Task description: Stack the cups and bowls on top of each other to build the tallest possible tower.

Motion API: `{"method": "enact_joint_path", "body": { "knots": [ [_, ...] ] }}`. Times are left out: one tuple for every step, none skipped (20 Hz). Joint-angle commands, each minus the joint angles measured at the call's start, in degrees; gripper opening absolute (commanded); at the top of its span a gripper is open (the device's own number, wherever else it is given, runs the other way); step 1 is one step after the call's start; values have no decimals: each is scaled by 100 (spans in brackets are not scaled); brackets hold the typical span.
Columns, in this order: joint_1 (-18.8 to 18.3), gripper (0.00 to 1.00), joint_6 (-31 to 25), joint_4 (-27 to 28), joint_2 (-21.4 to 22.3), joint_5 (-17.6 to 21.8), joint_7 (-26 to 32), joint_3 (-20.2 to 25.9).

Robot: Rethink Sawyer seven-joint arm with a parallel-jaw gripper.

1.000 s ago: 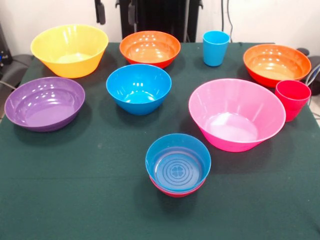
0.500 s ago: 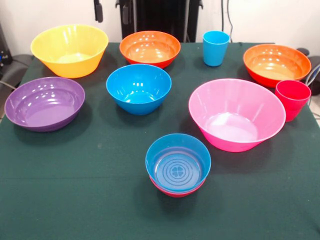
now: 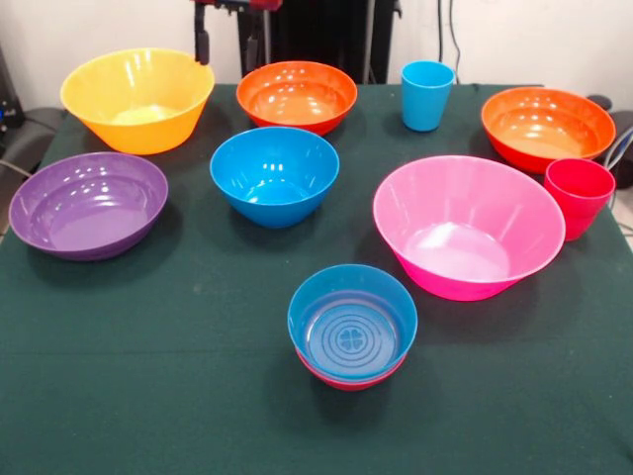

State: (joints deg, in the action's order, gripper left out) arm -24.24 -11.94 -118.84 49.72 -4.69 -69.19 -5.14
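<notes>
In the front view the tower is barely begun: a small glossy blue plastic bowl with a ringed base (image 3: 352,322) sits nested in a small magenta-red plastic bowl (image 3: 346,380) near the table's front. The medium blue bowl (image 3: 274,174), the other bowls and both cups stand apart, unstacked. Against the earlier frames, the gripper (image 3: 226,42) has dropped lower beside the yellow plastic bowl (image 3: 137,99), its two fingers spread and empty.
</notes>
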Motion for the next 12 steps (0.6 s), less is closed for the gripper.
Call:
{"method": "enact_joint_path", "body": {
  "knots": [
    [231,100,545,-387,-577,340,-1067,515],
    [268,100,572,-373,-604,327,-1101,498],
    [342,100,606,-348,-641,297,-1160,463],
    [384,100,614,-333,-662,274,-1191,447],
    [467,100,632,-289,-711,230,-1243,410],
    [514,100,646,-269,-737,205,-1277,396],
    [599,100,659,-235,-781,158,-1335,368],
    [654,100,659,-211,-810,124,-1372,351],
    [761,100,672,-160,-861,60,-1440,306],
    [830,100,679,-123,-893,23,-1478,274],
    [949,100,662,-46,-936,-40,-1538,215],
    [1008,100,637,-1,-956,-66,-1574,195]
  ]
}}
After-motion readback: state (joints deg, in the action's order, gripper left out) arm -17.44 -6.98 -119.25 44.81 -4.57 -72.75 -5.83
